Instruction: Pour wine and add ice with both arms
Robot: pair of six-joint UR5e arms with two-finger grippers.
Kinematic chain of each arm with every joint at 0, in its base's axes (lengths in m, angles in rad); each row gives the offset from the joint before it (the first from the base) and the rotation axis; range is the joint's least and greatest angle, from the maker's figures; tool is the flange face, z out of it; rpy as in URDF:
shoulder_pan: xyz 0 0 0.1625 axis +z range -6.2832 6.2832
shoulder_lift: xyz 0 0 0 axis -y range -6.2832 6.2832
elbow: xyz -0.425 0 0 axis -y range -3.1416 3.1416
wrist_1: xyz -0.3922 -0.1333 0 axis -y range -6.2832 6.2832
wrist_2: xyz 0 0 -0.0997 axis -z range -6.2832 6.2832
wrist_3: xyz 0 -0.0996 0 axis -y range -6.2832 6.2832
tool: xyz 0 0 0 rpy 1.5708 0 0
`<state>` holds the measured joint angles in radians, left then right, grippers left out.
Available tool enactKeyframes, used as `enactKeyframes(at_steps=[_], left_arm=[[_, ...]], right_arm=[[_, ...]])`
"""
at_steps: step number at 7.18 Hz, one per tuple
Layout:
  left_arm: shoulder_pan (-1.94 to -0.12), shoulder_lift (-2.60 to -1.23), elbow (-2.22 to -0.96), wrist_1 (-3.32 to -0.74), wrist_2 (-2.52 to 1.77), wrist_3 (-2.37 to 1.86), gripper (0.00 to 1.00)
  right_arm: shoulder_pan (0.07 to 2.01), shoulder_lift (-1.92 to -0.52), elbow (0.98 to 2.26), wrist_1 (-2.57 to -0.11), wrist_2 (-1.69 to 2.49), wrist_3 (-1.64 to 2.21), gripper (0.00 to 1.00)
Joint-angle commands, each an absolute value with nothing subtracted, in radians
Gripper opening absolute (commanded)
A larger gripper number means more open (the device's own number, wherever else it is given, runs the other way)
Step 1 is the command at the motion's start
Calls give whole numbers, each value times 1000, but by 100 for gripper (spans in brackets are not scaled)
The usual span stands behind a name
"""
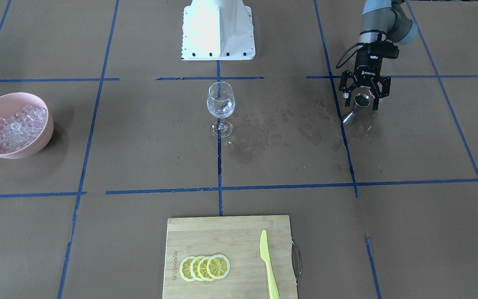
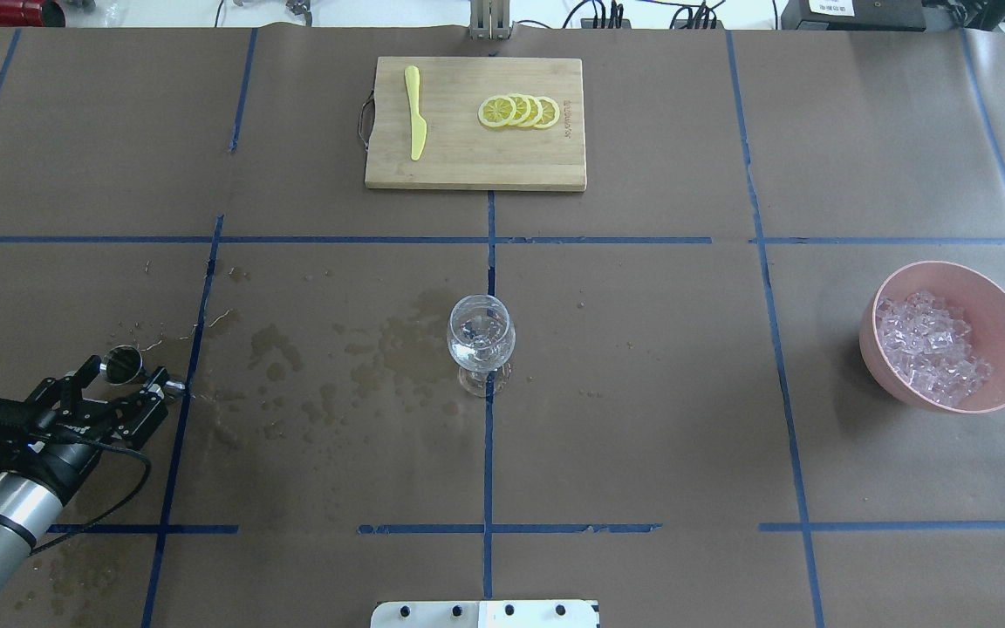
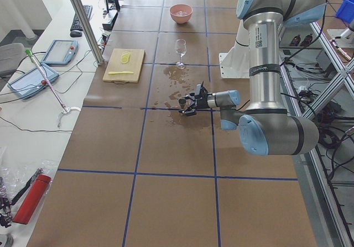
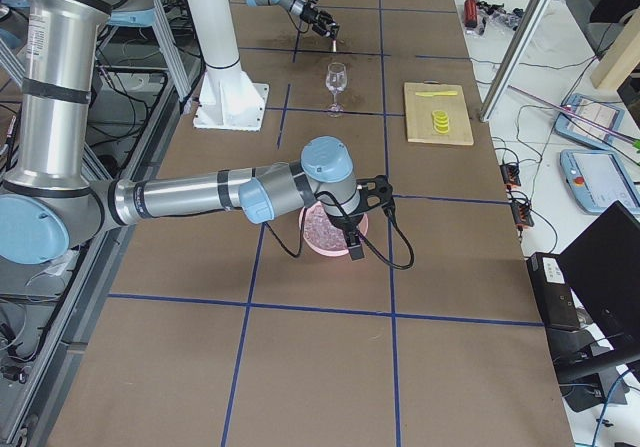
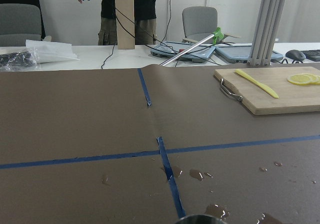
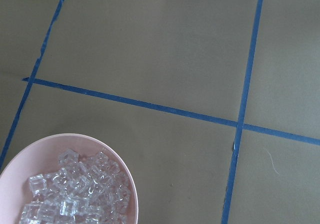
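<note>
A clear wine glass (image 1: 221,101) stands at the table's middle with a little clear wine (image 1: 221,111) in its bowl. My left gripper (image 1: 361,99) reaches in low over the table, open, with a steel jigger (image 1: 355,109) standing upright between its fingers. The jigger's rim (image 5: 200,219) shows at the bottom of the left wrist view. Ice cubes (image 2: 930,349) fill a pink bowl (image 2: 1004,314) on the robot's right. My right gripper (image 4: 355,252) hangs above that bowl, open. The right wrist view shows the ice (image 6: 75,199), no fingers.
Wet spill patches (image 1: 264,133) spread between the glass and the jigger. A bamboo cutting board (image 1: 230,232) at the far edge carries lemon slices (image 1: 205,267) and a yellow knife (image 1: 268,261). The white robot base (image 1: 218,29) stands behind the glass.
</note>
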<state>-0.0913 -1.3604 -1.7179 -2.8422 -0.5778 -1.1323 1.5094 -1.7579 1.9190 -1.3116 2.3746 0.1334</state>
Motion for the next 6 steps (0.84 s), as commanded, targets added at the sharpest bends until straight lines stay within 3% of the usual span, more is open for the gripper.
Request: enactKeyframes(at_steps=[1, 6], left_arm=[[-86, -1381, -1692, -2841, -575, -1134, 65], [-86, -1404, -1657, -2842, -575, -1132, 58]], right_arm=[[1509, -1758, 1919, -1312, 2375, 133, 100], [1509, -1758, 1919, -1312, 2375, 133, 100]])
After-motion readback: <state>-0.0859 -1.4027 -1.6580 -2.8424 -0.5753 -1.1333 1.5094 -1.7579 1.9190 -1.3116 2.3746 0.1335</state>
